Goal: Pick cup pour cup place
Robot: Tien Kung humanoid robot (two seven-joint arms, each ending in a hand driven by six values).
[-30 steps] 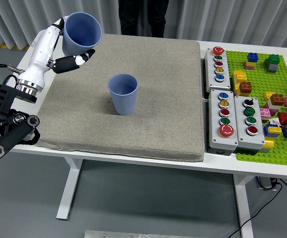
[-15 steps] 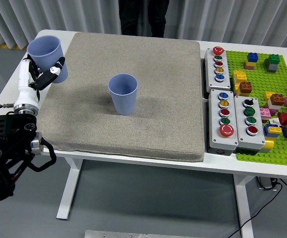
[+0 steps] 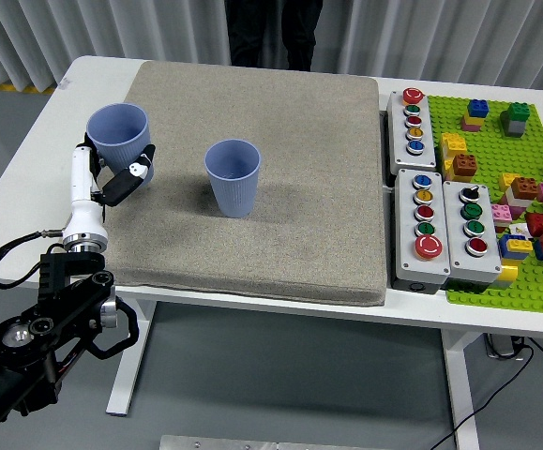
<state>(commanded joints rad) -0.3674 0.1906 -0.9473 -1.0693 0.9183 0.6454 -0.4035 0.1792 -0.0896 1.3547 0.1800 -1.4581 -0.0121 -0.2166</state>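
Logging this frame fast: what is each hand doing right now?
Left hand: closed on the blue cup, upright at the mat's left edge.
Right hand: not in view.

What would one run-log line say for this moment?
left robot hand: grips upright blue ribbed plastic cup at grey mat's left edge | second blue cup: mid-mat, untouched

A white bench (image 3: 37, 150) on white legs (image 3: 130, 361) stands on a grey floor (image 3: 290, 384), with pale pleated curtains (image 3: 74, 33) across the top of the frame and a black cable (image 3: 496, 375) trailing at lower right.
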